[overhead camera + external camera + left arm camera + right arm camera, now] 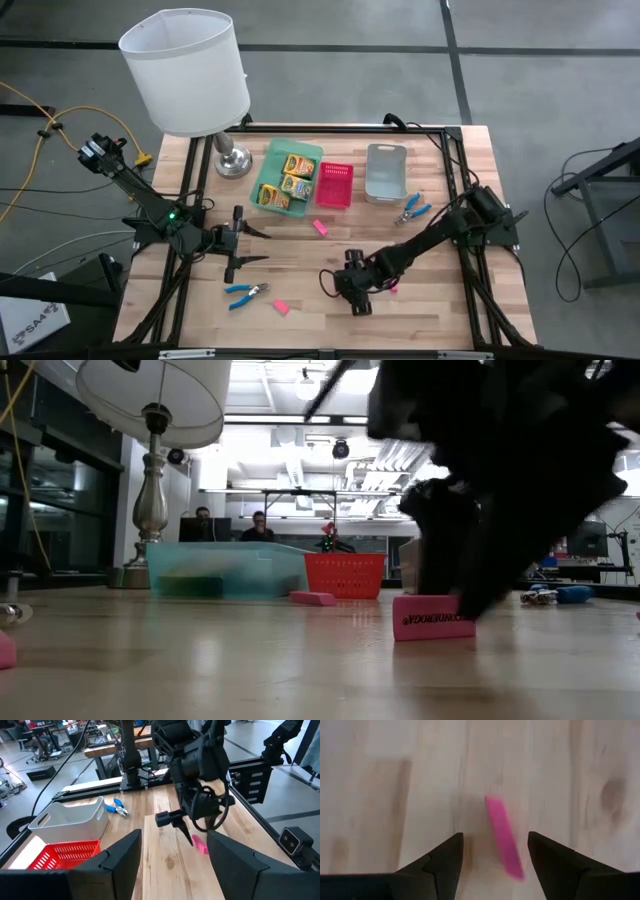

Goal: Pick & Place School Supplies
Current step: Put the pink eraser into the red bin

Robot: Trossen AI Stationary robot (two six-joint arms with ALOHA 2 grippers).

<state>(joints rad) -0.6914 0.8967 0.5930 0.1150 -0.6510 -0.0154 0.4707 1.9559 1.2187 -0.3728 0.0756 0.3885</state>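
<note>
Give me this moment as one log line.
right gripper: open, fingers straddling pink eraser | left gripper: open, waiting | crayon boxes: in green tray

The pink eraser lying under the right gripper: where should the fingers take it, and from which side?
From straight above, across its narrow width near mid-length. The pink eraser lies on its long narrow edge on the table as a long thin block, and the right gripper hangs open over it with one finger on either long side, so it likely only needs to descend and close.

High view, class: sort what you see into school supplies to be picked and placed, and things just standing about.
Job: crayon boxes, pink erasers, blue-handled tools.
Standing about: lamp, green tray, pink tray, grey tray.
</note>
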